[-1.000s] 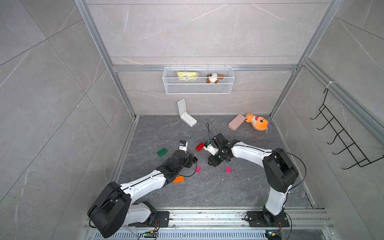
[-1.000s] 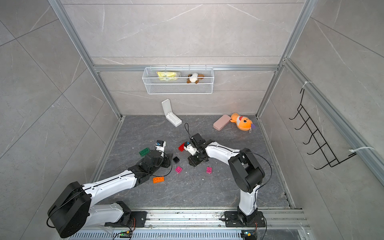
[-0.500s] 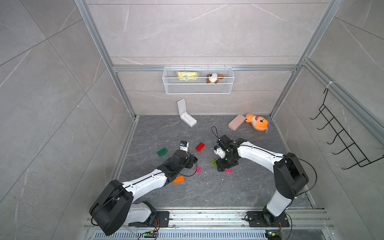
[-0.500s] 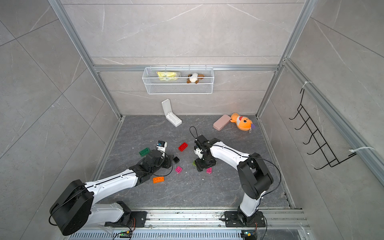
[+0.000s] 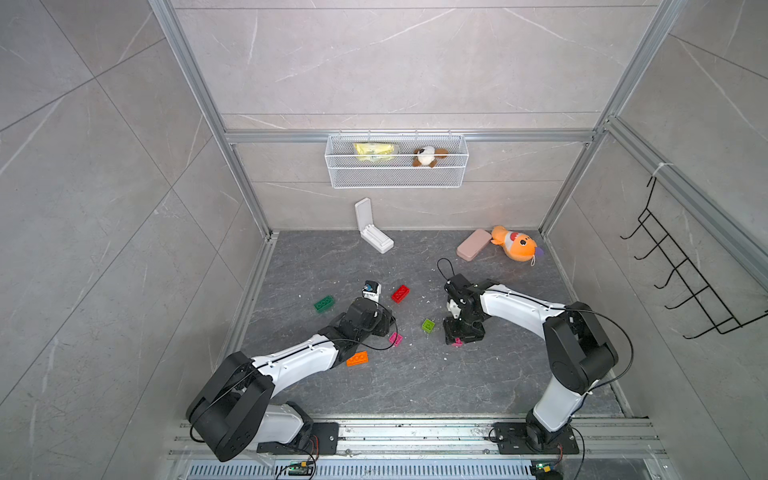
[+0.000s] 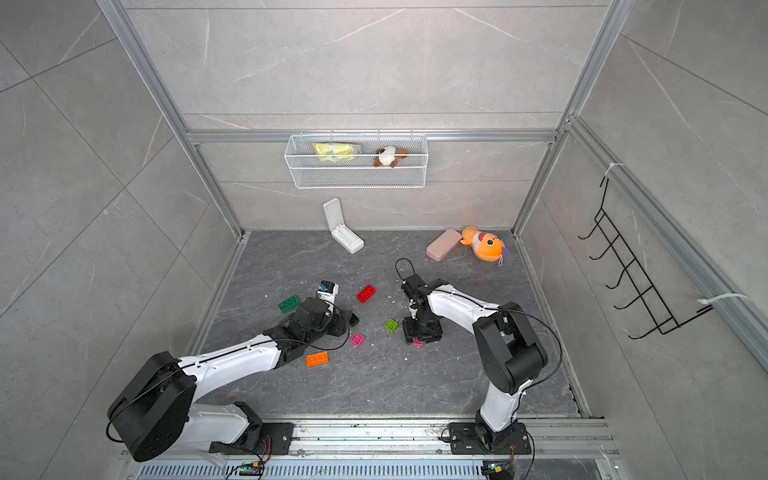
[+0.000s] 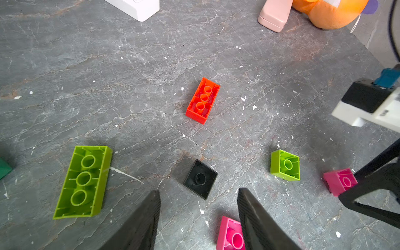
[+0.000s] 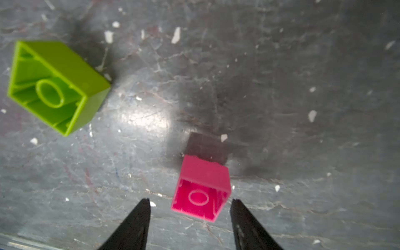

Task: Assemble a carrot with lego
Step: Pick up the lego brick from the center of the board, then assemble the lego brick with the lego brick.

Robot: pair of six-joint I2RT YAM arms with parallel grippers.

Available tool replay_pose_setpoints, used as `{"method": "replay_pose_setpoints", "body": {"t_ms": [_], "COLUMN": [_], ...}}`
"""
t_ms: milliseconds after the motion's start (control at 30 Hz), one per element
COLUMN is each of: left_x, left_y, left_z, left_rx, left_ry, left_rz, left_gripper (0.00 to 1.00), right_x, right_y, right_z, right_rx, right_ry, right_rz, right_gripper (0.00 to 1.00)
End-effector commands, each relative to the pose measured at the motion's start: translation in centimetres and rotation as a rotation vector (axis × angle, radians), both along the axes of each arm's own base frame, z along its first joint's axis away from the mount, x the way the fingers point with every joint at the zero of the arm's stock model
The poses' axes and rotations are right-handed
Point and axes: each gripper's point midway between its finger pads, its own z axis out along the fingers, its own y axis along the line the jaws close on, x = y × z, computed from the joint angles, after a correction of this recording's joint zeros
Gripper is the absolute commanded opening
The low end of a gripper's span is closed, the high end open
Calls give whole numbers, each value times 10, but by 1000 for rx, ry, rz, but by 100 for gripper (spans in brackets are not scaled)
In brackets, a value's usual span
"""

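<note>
The carrot is out of view; loose lego lies on the grey floor. My right gripper [image 8: 191, 201] stands open just above a pink square brick [image 8: 202, 190] [image 5: 457, 342], which lies underside up at its fingertips. A lime square brick [image 5: 428, 325] [image 8: 56, 86] sits just left of it. My left gripper [image 7: 199, 193] is open and empty, with a black square brick [image 7: 200, 179] just ahead and a second pink brick [image 7: 229, 234] beside one finger. A red brick [image 5: 400, 294], a dark green brick [image 5: 324, 304], an orange brick [image 5: 357, 358] and a lime oblong brick [image 7: 83, 181] lie around.
A white hinged case [image 5: 374, 235] stands at the back wall. A pink case [image 5: 473, 244] and an orange plush fish [image 5: 515, 248] lie at the back right. A wire basket [image 5: 397, 176] hangs on the back wall, a hook rack [image 5: 685, 291] on the right wall.
My right gripper has moved rightwards and towards the front, away from the red brick and onto the pink square brick. The lime square brick now lies uncovered. The left arm has barely moved.
</note>
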Motion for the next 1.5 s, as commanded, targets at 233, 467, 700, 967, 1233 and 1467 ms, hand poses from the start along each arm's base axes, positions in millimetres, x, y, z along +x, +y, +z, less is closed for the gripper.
{"method": "replay_pose_setpoints", "body": {"t_ms": [233,467,700,967,1233,1467], "left_x": [3,2,2,3,9,1], "left_y": [-2,-1,-1,4,31,26], "left_z": [8,9,7,10,10,12], "left_rx": [-21,-17,-15,-23,-65,-101], "left_ry": [-12,-15,-13,-20,15,33], "left_rz": [1,2,3,30,131,53], "left_gripper": [61,61,61,61,61,61], "right_x": [9,5,4,13,26,41], "right_y": [-1,-5,-3,9,35,60], "right_z": [-2,-8,-8,27,62,72], "right_rx": [-1,-21,-9,22,-29,-21], "right_ry": [-30,-8,0,-74,-123,-129], "right_rz": [-62,-46,-21,135,479,646], "right_gripper": [41,42,37,28,26,26]}}
